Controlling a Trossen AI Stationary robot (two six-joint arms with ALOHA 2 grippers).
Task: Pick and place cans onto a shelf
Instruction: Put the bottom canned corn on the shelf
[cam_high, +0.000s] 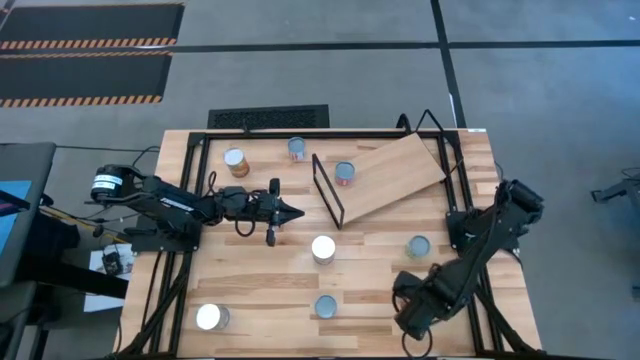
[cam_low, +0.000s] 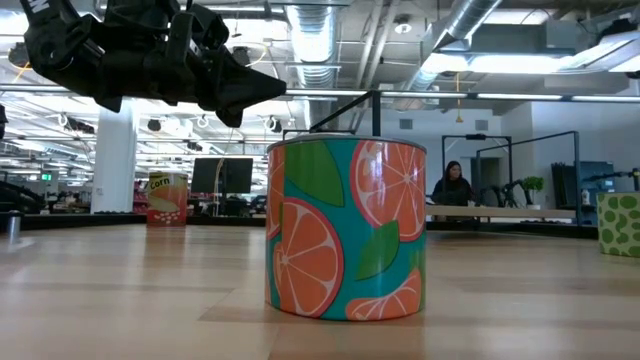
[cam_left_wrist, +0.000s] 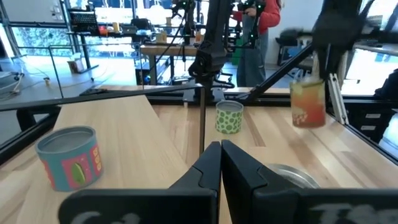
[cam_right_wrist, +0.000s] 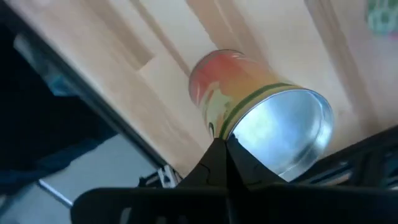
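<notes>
Reaching level across the table, the left gripper (cam_high: 290, 212) is hanging pinched together, empty, beside the shelf (cam_high: 390, 175) holding one can (cam_high: 344, 173); right gripper (cam_high: 405, 322) is moving, fingers together.

Both arms are matte black, built of chunky jointed segments. The left arm (cam_high: 170, 205), beside the table (cam_high: 260, 290), carries a round white-labelled disc at its base joint and loose black cables. Its fingers (cam_left_wrist: 239, 165) are dark, tapered wedges. The right arm (cam_high: 470, 255) looks alike.
</notes>
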